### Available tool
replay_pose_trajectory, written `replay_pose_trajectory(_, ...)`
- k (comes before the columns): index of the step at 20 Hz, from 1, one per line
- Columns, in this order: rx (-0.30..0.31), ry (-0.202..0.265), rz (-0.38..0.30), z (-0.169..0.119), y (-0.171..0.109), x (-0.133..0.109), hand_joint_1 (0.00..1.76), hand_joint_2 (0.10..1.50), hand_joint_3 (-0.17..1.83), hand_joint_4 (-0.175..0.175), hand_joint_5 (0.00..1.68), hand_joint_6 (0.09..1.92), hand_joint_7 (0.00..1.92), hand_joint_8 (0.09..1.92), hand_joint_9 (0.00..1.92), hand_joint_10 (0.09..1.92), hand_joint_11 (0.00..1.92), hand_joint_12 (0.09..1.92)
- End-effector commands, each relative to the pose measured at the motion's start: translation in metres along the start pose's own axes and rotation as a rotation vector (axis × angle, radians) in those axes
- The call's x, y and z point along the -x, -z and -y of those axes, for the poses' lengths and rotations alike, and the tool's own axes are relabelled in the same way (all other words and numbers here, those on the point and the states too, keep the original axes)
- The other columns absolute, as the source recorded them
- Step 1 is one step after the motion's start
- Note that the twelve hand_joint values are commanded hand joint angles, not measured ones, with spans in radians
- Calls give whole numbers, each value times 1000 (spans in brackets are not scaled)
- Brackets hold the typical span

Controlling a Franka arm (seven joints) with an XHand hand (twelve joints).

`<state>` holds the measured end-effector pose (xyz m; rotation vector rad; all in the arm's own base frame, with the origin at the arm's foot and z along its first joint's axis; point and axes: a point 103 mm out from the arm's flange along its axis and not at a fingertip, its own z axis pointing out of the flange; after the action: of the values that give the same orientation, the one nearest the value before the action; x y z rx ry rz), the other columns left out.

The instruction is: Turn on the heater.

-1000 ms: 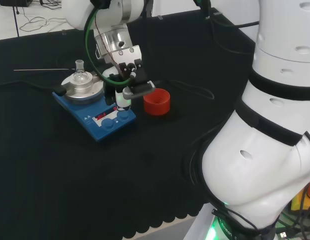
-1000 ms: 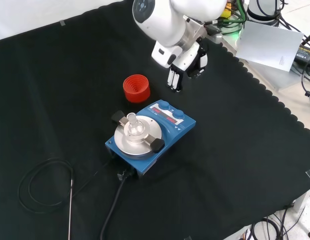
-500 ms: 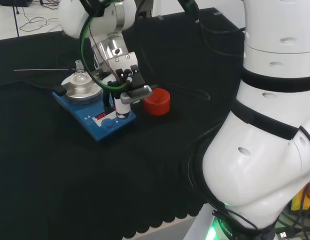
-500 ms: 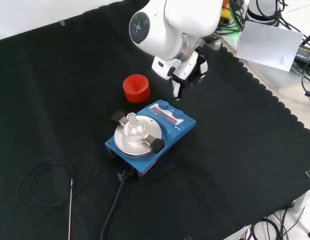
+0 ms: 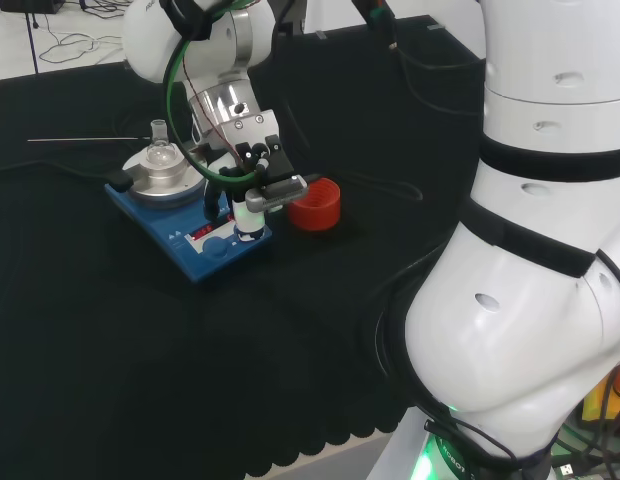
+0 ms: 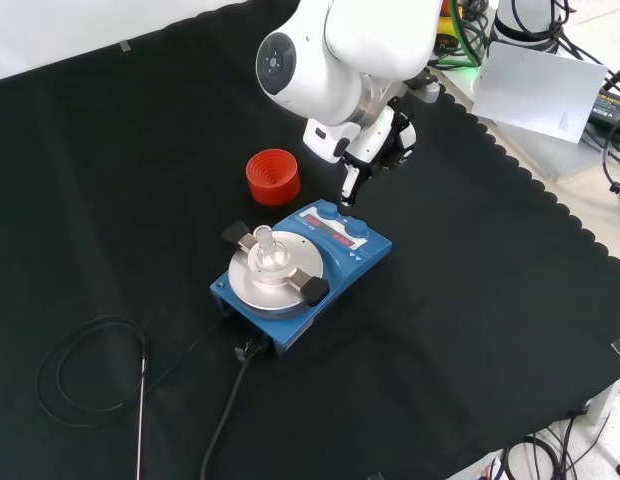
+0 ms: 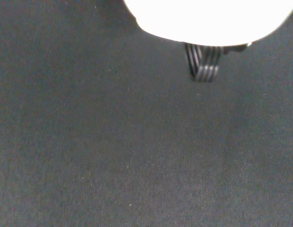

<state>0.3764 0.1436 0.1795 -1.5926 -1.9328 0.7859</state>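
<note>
since a second earlier, the hand [image 6: 373,150] had come down and moved toward seven o'clock in the front view, closing on the blue heater [image 6: 335,240]. one finger [image 6: 347,187] now pointed down just above the knobs on the heater's front panel. in the head view the hand [image 5: 252,180] had shifted toward six o'clock, over the panel's right end.

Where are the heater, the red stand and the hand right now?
heater [image 6: 335,262]: front view, on the blue front panel beside the knobs.
red stand [image 6: 272,176]: front view, on its ribbed inside.
hand [image 5: 252,186]: head view, on the finger pointing down at the heater's knobs.
</note>
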Motion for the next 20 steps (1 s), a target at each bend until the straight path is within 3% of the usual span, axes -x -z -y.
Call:
replay_pose_trajectory(1, -32, -6, 5, -13, -3, -5, 1446, 570, 1169, -20, 265, 247, 1558, 1920, 1663, 1810, 1580, 1496)
replay_pose_trajectory(20, -88, 2, 7, -12, -13, 1, 1445, 566, 1184, -18, 323, 232, 1559, 1920, 1665, 1813, 1585, 1501)
